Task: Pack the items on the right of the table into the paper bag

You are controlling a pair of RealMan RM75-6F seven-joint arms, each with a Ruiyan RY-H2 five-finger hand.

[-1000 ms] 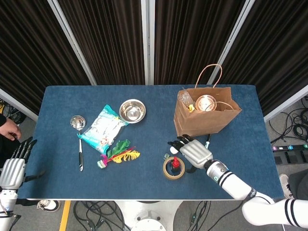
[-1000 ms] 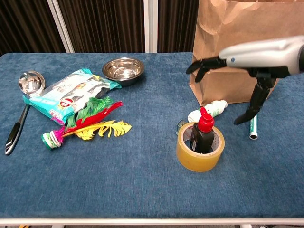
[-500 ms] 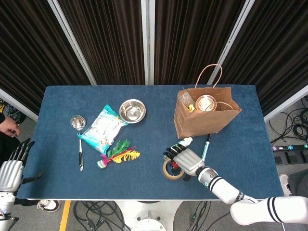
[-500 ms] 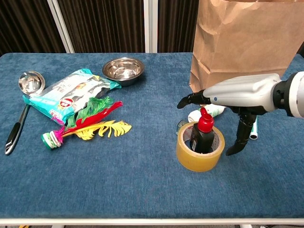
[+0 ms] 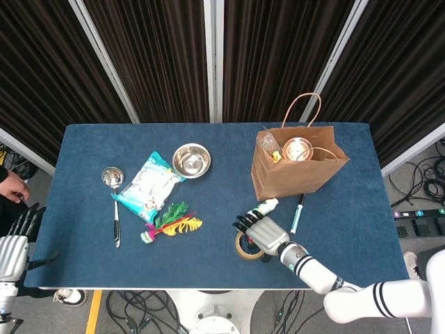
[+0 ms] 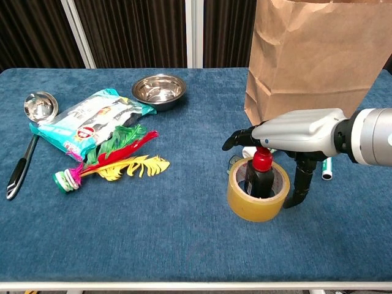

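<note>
Bottle (image 6: 260, 173) upright inside tape roll (image 6: 257, 199), before paper bag (image 6: 312, 58); bowl (image 6: 158, 89) far left.

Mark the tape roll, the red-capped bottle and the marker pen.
tape roll (image 6: 248, 205), chest view, front outer wall.
red-capped bottle (image 6: 263, 160), chest view, red cap.
marker pen (image 5: 296, 214), head view, mid-barrel.

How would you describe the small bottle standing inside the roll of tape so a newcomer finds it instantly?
Start at the brown paper bag on the right of the blue table. In front of it lies a tan tape roll, under the right robot hand. The dark bottle stands upright in its hole, the only item with a red cap.
</note>
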